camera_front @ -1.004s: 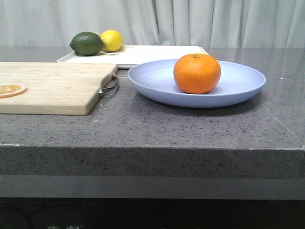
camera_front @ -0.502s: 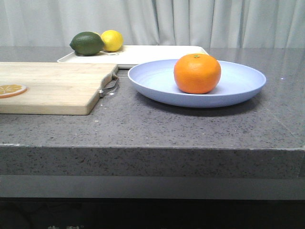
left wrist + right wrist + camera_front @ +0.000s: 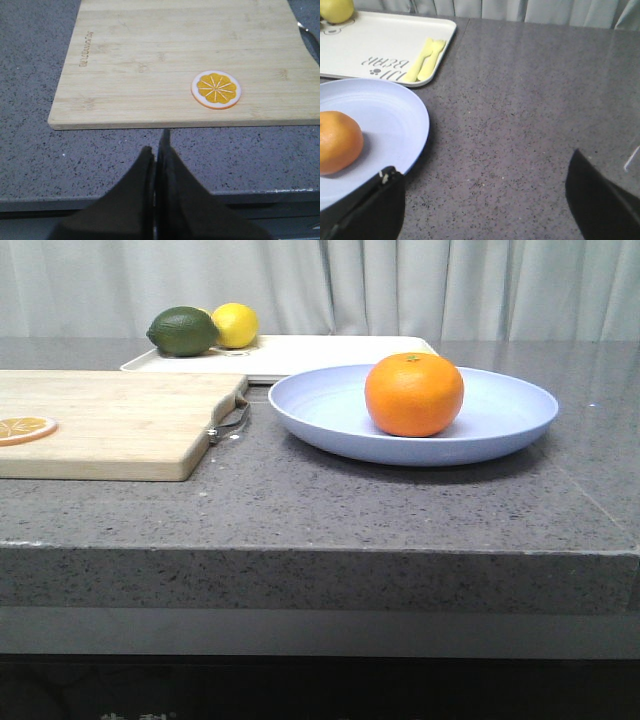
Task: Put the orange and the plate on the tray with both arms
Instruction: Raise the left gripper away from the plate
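Orange point(image 3: 413, 393) sits stem-up in plate point(image 3: 412, 413); tray point(image 3: 290, 354) behind.

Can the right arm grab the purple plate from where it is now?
Probably yes. The right gripper is open, and the plate rim lies just by one finger. Only bare countertop lies between, though the orange sits on it.

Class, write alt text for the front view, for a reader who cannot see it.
An orange sits on a wide lavender-blue plate on a grey stone counter. Behind the plate lies a white tray holding a lime and a lemon; to the left is a wooden cutting board with an orange slice.
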Motion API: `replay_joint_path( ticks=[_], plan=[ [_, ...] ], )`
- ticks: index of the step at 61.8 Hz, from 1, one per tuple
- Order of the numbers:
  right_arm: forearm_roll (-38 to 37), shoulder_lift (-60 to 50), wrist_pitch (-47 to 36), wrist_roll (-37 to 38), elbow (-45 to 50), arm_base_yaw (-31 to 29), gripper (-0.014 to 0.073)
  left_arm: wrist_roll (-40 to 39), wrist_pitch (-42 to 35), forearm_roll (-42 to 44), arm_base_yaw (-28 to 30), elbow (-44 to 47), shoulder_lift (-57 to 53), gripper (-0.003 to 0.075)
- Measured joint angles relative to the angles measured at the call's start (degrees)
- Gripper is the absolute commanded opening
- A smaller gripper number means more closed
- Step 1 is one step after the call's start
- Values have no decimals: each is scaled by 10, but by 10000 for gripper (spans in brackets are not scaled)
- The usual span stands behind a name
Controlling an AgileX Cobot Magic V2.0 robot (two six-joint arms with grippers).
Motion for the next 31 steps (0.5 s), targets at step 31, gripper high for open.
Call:
replay_joint_path(
  ticks=[31],
  plan=[
    [44, 185, 67, 0, -105, 19, 654, 0, -11, -13, 0, 106, -290, -17]
  ],
)
